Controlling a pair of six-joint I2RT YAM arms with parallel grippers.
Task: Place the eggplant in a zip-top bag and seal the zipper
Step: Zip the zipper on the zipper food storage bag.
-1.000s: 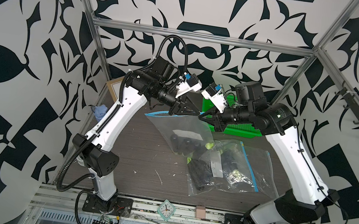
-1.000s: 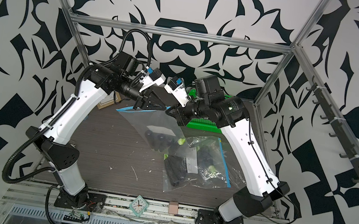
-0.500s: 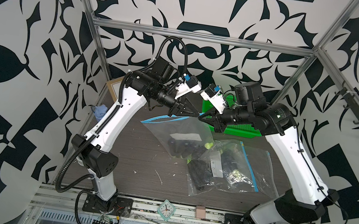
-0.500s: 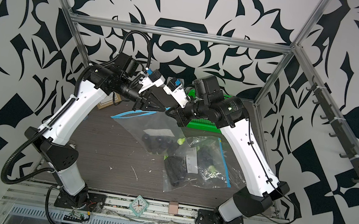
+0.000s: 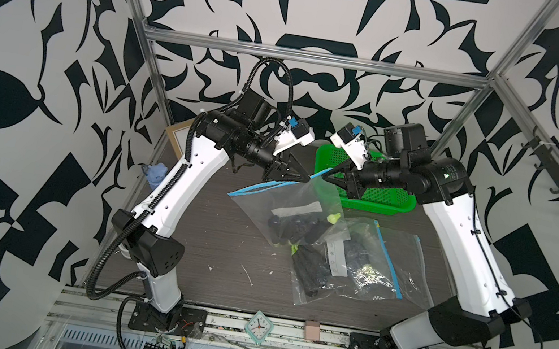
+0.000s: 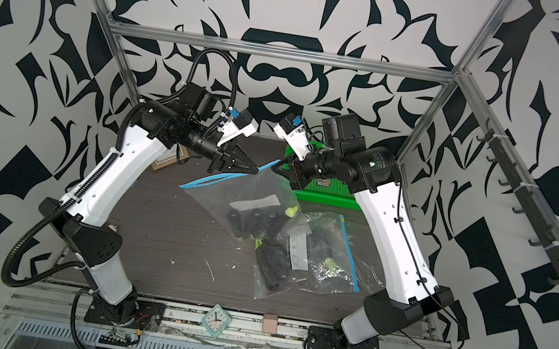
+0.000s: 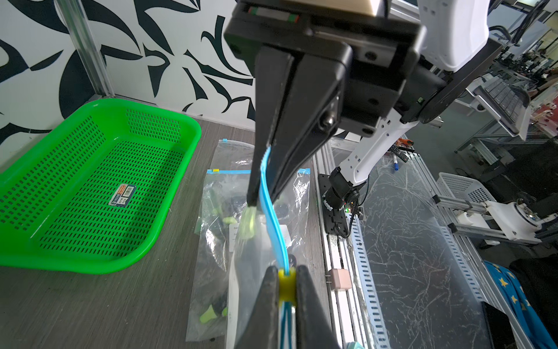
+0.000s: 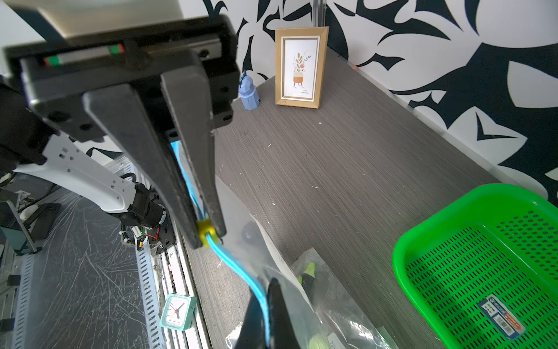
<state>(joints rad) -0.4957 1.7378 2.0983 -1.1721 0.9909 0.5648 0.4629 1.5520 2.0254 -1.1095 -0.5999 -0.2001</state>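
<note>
Now the left fingers (image 7: 269, 305) are clenched on the small yellow slider (image 7: 286, 284). The right fingers (image 7: 302, 114) pinch the blue zipper strip (image 7: 273, 217) of the clear zip-top bag (image 5: 265, 207), lifted just beside the green perforated basket (image 5: 376, 203). Dark eggplant (image 5: 290, 226) seemingly lies inside. Keep the strip taut and draw the slider straight toward the free corner.

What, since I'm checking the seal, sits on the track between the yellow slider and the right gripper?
Nothing visible: the blue track runs bare but bowed from the slider in the left gripper to the right gripper.
</note>
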